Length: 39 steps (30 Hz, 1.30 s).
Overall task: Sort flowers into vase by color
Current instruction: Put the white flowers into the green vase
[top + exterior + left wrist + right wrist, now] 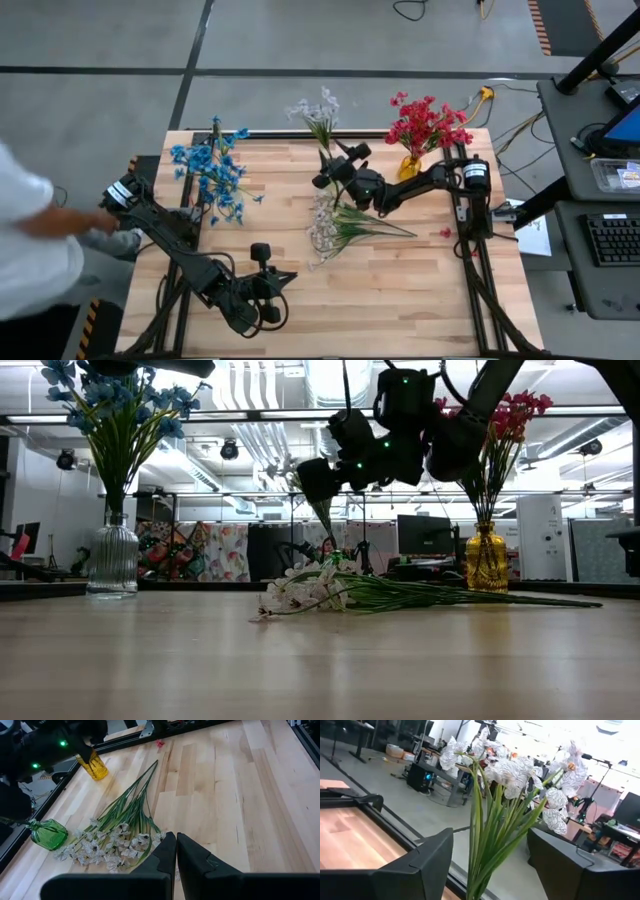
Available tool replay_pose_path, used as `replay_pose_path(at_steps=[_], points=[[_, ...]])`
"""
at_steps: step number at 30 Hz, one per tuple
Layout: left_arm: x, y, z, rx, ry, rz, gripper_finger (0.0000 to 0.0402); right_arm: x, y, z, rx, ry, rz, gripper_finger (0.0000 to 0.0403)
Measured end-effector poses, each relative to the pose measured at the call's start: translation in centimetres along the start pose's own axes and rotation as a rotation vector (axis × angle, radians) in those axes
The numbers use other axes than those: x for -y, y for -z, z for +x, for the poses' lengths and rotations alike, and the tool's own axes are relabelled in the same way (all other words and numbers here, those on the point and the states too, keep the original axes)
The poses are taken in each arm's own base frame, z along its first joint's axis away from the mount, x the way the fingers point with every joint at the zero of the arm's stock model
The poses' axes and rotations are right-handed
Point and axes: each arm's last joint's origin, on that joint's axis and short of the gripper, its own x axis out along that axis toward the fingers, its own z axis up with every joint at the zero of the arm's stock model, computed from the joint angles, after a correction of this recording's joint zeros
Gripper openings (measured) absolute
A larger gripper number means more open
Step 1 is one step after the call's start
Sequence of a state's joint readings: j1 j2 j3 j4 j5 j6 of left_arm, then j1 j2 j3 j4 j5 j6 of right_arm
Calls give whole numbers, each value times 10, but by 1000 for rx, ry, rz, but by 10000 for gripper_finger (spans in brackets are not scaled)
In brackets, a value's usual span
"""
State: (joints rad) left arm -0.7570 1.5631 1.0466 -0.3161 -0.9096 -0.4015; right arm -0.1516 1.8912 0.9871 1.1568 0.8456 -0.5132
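A white flower bunch [510, 770] stands in a green vase [49, 834] at the table's far middle. My right gripper [490, 835] is open, one finger on either side of its green stems [485, 850] without touching them; it hangs above the table [335, 165]. More white flowers [322, 225] lie flat on the table, blossoms toward the left edge. Blue flowers [210, 175] stand in a clear glass vase [112, 560], and red flowers [425, 125] in a yellow vase [487, 560]. My left gripper [176, 850] is shut, held above the near left of the table [275, 268].
A person [30, 240] stands at the table's left edge. A small red piece [445, 232] lies near the right edge. Bare wood stretches along the near side of the table [400, 670].
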Motion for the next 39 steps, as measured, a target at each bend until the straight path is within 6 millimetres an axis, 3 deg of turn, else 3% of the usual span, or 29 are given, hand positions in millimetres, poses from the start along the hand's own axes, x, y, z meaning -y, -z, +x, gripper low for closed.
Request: replay_pose_path(at_steps=[9,17,23,30,34,39], points=[[0,0,0,0,0,0,0,-15,-9,-25,-55,67,-76,271],[0,0,0,0,0,0,0,-43,-28,-77,-60,29,-134,264],[0,0,0,0,0,0,0,-65,-36,-123,-35,-104,-63,252],[0,0,0,0,1,-1,0,-86,-26,-172,-99,-376,-35,245],[0,0,0,0,3,-4,0,-73,-32,-186,-239,-561,16,244],[0,0,0,0,3,-8,0,-33,-40,-186,-553,-884,25,244]])
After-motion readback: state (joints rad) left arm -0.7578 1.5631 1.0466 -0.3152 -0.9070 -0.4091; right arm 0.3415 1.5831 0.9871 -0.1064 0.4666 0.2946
